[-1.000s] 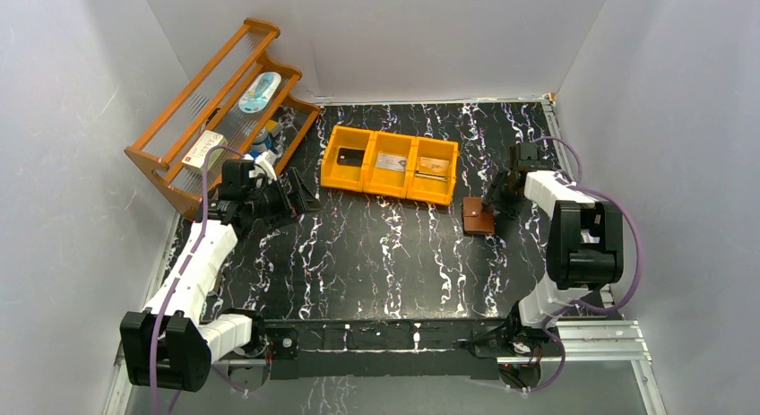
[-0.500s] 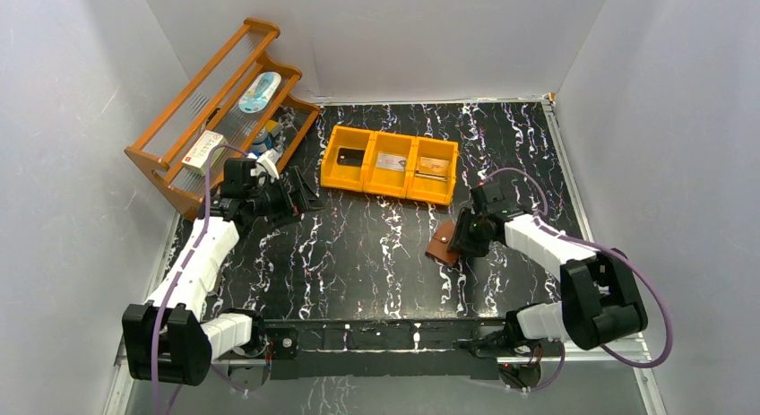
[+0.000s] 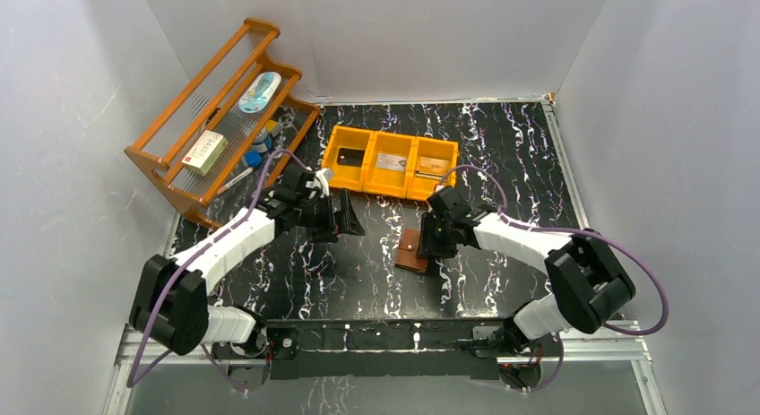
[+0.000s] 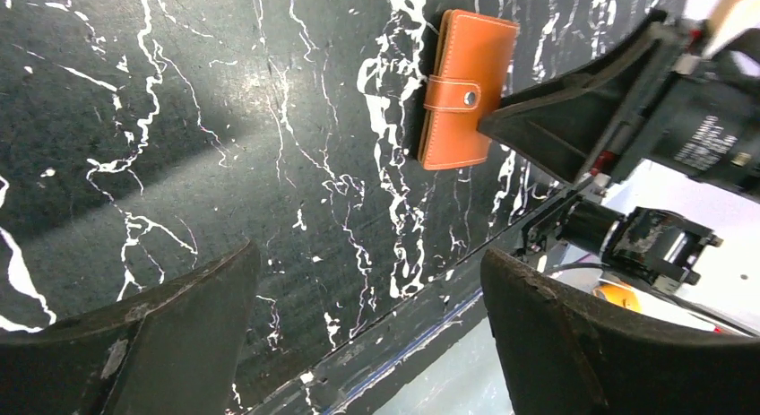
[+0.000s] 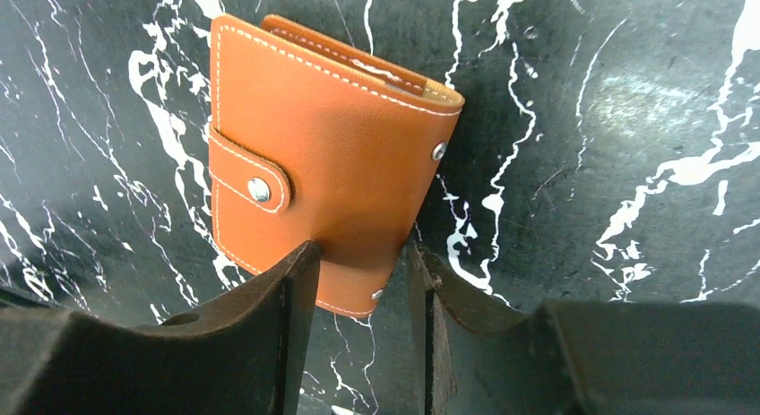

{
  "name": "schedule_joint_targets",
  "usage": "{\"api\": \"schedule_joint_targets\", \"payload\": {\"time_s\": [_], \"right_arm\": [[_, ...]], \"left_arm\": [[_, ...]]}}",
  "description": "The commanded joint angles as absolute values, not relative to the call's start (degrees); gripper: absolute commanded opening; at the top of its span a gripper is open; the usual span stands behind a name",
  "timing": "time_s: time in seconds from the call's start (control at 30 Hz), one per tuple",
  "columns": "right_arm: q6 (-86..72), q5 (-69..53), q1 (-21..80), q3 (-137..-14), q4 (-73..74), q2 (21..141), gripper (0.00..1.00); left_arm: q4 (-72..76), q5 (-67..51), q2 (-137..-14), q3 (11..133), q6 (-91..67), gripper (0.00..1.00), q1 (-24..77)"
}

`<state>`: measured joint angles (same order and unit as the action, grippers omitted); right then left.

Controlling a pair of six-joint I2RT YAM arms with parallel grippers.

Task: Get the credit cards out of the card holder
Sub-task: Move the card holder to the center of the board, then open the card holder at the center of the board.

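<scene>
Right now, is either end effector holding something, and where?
The right end effector is open at one edge of the closed wallet, not holding it; the left end effector holds nothing.

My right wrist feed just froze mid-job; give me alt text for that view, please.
The right gripper is open at the near edge of the card holder, one finger over its face and one beside it. The brown leather holder is folded shut with its snap strap fastened, seen against a black, white-veined table.
</scene>
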<state>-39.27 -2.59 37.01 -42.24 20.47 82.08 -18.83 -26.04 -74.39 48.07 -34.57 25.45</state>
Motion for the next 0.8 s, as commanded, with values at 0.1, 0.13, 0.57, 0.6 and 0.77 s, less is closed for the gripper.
{"api": "schedule_joint_targets", "payload": {"time_s": [0.1,0.13,0.57,0.6,0.77], "right_arm": [[-42.37,6.06,37.57,-44.84,20.61,75.58,0.58],[-43.68,7.54,37.57,-44.44,20.65,74.34,0.6],[-50.4,12.28,36.03,-41.4,22.43,72.47,0.75],[-51.68,11.75,35.72,-40.98,22.31,72.85,0.72],[-55.27,3.88,33.95,-37.09,15.52,72.42,0.65]], "left_arm": [[-17.48,-22.96,-82.12,55.02,-34.0,0.84,30.72],[-17.46,-22.65,-83.72,56.51,-33.73,0.83,31.88],[-18.24,-18.03,-100.8,69.27,-32.7,0.72,45.44],[-18.74,-17.12,-101.61,70.25,-32.56,0.71,46.14],[-23.35,-11.73,-104.86,74.39,-31.2,0.67,48.48]]}}
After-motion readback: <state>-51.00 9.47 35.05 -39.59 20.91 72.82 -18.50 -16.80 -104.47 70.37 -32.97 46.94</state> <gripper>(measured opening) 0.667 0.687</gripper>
